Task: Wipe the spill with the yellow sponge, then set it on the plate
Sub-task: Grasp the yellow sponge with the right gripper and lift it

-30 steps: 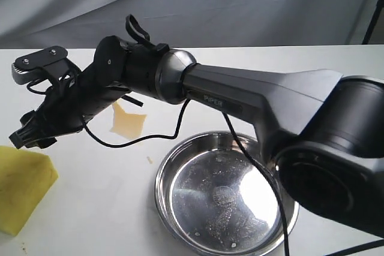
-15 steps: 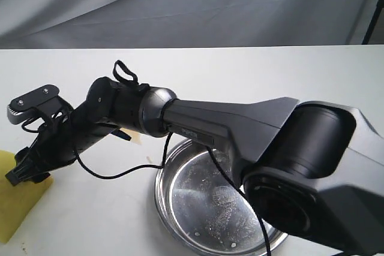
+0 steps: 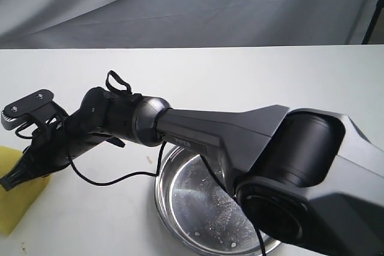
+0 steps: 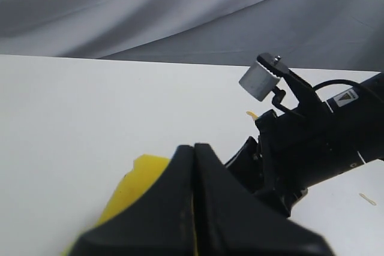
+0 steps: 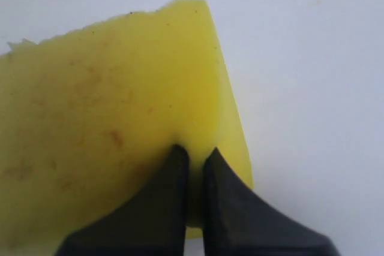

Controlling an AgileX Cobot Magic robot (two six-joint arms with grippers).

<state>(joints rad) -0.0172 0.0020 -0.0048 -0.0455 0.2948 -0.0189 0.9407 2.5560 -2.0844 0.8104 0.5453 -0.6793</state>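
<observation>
Exterior view: right arm [image 3: 228, 130] stretched across white table [image 3: 270, 70] toward left side. Right gripper [image 3: 15, 178] down at near edge of yellow sponge [image 3: 18, 208]. Sponge on table at lower left, partly cut by frame. Steel plate [image 3: 192, 208] at bottom centre, apart from sponge, partly hidden by arm.

Right wrist view: black jaws almost together, clamped on sponge edge, foam dented between tips; faint orange stains on top face.

Left wrist view: left gripper [image 4: 193, 148] jaws pressed together, nothing between; sponge corner visible beyond them.
</observation>
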